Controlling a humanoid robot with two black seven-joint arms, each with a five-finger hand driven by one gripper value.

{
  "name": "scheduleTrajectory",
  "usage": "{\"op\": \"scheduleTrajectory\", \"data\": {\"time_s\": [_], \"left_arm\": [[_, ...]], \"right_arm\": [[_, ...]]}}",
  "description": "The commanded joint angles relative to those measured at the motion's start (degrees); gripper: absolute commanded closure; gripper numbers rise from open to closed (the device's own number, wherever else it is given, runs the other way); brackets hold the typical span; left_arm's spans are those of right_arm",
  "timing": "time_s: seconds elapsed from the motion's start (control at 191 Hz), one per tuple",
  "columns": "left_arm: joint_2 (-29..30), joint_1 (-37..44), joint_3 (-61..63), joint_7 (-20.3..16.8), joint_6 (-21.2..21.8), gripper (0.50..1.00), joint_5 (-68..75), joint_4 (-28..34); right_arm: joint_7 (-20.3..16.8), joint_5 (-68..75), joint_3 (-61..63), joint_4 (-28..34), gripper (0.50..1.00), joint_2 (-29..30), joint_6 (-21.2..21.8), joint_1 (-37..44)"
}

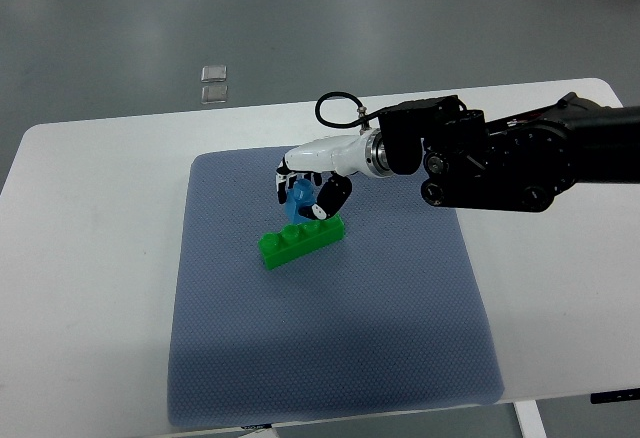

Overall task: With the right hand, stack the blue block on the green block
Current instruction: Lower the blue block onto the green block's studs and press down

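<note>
A: Item one, as we see it: blue block (299, 198), pinched in the right robot hand (312, 186), just above the green block (300, 240); whether they touch, we cannot tell.

B: We log the green block lying on the blue mat (330, 348), mat on the white table (90, 288).

Single top view, steep, over table (90, 258)

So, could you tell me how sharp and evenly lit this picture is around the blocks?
Top view: light is soft and even, with no glare; the green block is crisp, while the blue block is largely hidden by the right hand; only a faint shadow falls on the mat.
</note>
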Motion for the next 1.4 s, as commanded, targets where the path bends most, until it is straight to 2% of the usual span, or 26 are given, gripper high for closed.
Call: {"op": "scheduleTrajectory", "data": {"time_s": [0.0,1.394], "left_arm": [[0.0,0.0,0.0,0.0,0.0,0.5,0.0,0.3],[0.0,0.0,-0.1,0.0,0.0,0.5,0.0,0.4]], "right_arm": [[0.0,-0.7,-0.2,-0.3,0.916,0.0,-0.1,-0.8],[0.1,-2.1,-0.3,-0.9,0.914,-0.8,-1.4,-3.9]]}}
